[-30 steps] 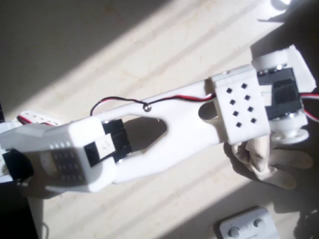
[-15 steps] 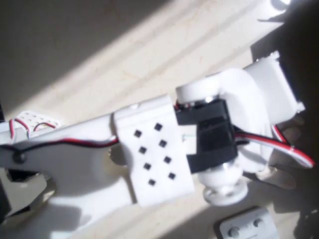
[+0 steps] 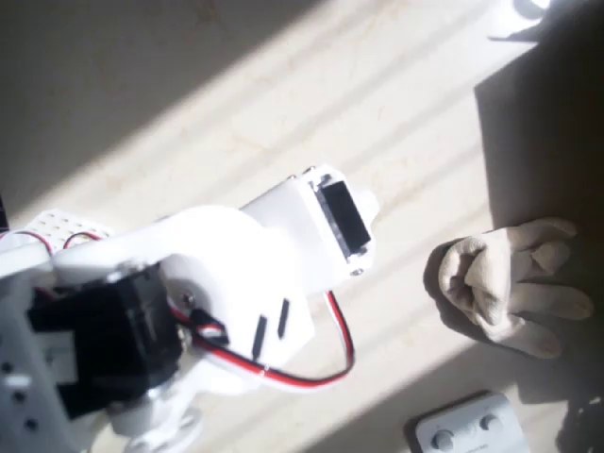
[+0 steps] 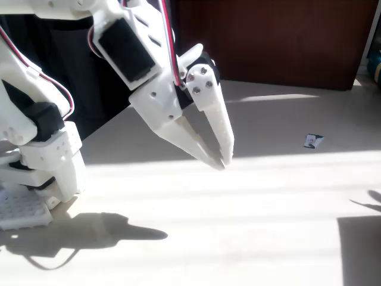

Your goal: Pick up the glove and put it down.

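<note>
Since half a second ago the white arm [image 3: 236,283] has swung away toward the lower left of the overhead view, uncovering the glove [image 3: 505,283], which lies crumpled on the pale table [image 3: 283,123] at right of centre (half in shadow, stubby fingers pointing right). In the fixed view the gripper [image 4: 219,161] hangs above the sunlit tabletop at centre frame, its two fingers drawn together at the tips with nothing between them. A grey plastic device [image 3: 467,429] with round buttons sits at the overhead view's bottom edge, just below the glove. A small card [image 4: 312,140] rests far right in the fixed view.
</note>
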